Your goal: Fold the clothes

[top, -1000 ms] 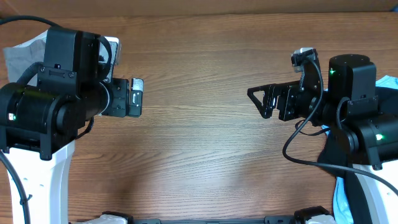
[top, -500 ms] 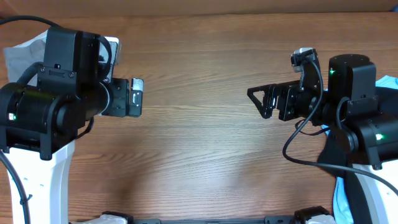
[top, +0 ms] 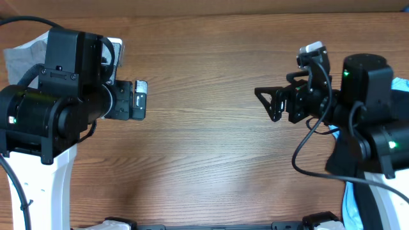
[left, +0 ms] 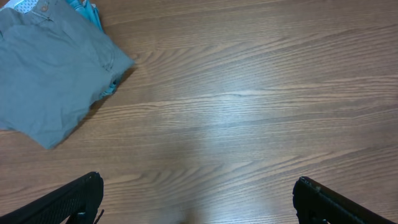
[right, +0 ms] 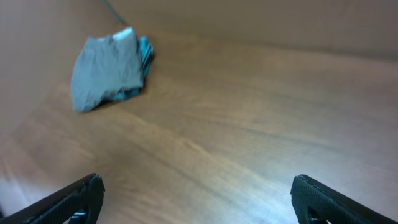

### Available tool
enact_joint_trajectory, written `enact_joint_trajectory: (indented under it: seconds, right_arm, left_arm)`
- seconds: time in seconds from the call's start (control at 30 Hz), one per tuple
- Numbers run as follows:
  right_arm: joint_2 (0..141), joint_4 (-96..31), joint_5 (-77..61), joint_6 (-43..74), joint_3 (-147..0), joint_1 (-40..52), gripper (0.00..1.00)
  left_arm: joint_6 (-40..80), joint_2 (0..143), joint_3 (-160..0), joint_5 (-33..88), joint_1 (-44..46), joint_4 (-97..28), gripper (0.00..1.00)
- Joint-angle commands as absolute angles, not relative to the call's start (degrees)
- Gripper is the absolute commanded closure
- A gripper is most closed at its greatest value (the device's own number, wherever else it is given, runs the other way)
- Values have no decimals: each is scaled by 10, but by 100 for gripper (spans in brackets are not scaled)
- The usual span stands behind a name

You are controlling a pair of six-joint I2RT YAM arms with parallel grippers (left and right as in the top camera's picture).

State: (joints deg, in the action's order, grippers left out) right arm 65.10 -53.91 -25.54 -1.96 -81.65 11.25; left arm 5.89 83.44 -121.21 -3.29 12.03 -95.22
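Grey shorts (left: 53,68), folded flat over a light-blue piece (left: 87,11), lie at the far-left corner of the table (left: 249,93); left gripper (left: 196,190) and right gripper (right: 196,190) both spread wide, holding nothing.

We take this for a robotics lab rather than a home. A left arm (top: 57,108) and a right arm (top: 364,108), black with white links (top: 48,185), stand at either side of a wood-grain bench (top: 204,128). A loose black cable (top: 296,153) loops from one, green status lights (top: 347,74) glow on their housings, and a plain brown board (right: 261,18) backs the bench.
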Motion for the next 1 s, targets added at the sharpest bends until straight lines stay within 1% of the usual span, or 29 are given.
enact_joint_trajectory:
  seconds: [0.0, 0.23, 0.43, 0.53, 0.67, 0.97]
  right_arm:
    - [611, -516, -212, -34, -802, 112, 0]
    - [538, -413, -174, -35, -711, 112, 0]
    - [450, -295, -151, -34, -543, 112, 0]
    - [400, -268, -150, -34, -448, 112, 0]
    - [341, -232, -150, -34, -365, 112, 0]
    - [185, -166, -150, -34, -219, 112, 0]
  left_arm:
    - [69, 834, -1209, -40, 124, -954, 0]
    - [69, 834, -1209, -40, 124, -954, 0]
    - [69, 834, -1209, -40, 124, -954, 0]
    - [69, 834, -1209, -40, 124, -954, 0]
    - [69, 834, -1209, -40, 124, -954, 0]
    - [69, 834, -1209, -40, 124, -954, 0]
